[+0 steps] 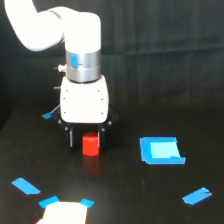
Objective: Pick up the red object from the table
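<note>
Red object [91, 145] sits on the table [150, 195] between the claw's [88, 136] fingers.

the red object [90, 145] sits on the black table [150, 195] with the gripper [86, 137] right over it, a dark finger close on each side. that blocks the way in from above. the front of the block is open. the blue square patch [161, 150] lies flat, well apart on the exterior view's right, and blocks nothing. small blue tape strips [26, 186] lie flat too.
</note>
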